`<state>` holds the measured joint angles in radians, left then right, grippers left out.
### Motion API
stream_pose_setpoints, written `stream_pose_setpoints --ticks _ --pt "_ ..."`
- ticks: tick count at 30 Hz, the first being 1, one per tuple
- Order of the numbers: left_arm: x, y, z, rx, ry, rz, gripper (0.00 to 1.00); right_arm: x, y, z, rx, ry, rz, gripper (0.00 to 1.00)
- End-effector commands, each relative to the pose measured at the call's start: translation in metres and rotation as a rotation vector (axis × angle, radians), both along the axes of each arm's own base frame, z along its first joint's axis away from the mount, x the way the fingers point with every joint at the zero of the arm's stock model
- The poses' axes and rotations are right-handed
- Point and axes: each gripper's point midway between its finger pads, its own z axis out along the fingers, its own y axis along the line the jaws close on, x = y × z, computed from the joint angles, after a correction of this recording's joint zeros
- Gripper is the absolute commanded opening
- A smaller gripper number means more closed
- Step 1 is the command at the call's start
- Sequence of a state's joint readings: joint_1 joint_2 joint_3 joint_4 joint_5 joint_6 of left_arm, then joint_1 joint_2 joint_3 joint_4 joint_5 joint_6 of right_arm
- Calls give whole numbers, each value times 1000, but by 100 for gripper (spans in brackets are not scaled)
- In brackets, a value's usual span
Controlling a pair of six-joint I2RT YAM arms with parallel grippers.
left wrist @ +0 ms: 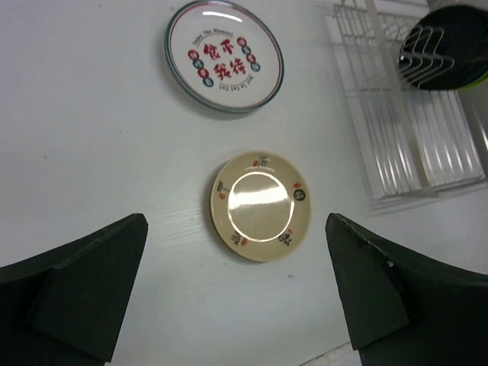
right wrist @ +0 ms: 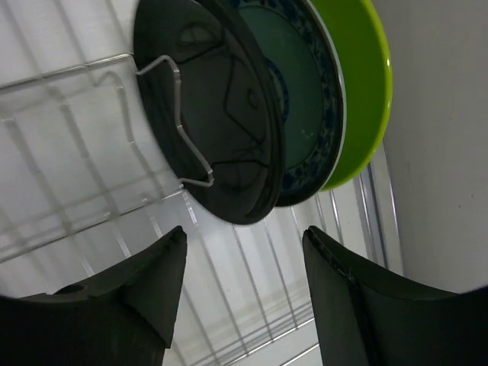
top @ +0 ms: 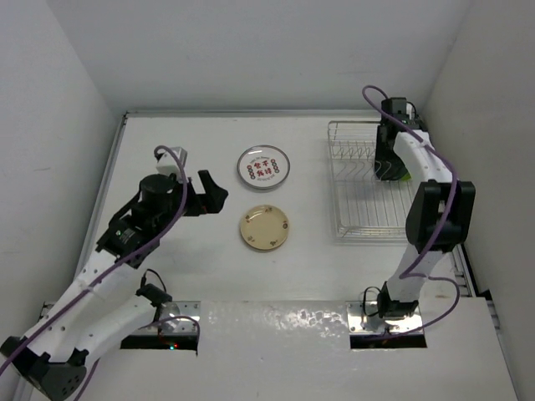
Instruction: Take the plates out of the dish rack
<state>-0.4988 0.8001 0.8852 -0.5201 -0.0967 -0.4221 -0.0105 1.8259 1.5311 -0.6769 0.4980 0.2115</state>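
The silver wire dish rack stands at the right of the table. At its far right end three plates stand on edge: a black one, a teal one with a dark blue rim and a lime green one. My right gripper is open and empty, just short of the black plate. A white plate with red characters and a tan plate lie flat on the table. My left gripper is open and empty, left of them. The tan plate lies ahead of its fingers.
White walls close in the table at the back and both sides. The rack shows at the upper right of the left wrist view. The right arm reaches over the rack's right side.
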Motion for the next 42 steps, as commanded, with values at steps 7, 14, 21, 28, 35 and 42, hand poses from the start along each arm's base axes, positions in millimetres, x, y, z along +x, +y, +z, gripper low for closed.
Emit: stream_pose_setpoints --ticks 7,14,21,28,35,42 --pt "-14 -20 -41 74 69 -197 100 25 -19 1 -49 -71 14 60" --pt "-16 -22 -43 73 71 -211 100 36 -27 -14 -108 -13 54 48" --pt "-16 -25 -46 72 85 -228 100 50 -35 -11 -157 -6 52 36" --pt "-13 -23 -49 85 94 -212 100 51 -37 2 -171 -59 41 13" --pt "-13 -22 -48 88 91 -204 100 46 -45 30 -217 -112 -10 6" --pt "-11 -18 -48 96 90 -183 100 30 -50 87 -227 -222 -117 6"
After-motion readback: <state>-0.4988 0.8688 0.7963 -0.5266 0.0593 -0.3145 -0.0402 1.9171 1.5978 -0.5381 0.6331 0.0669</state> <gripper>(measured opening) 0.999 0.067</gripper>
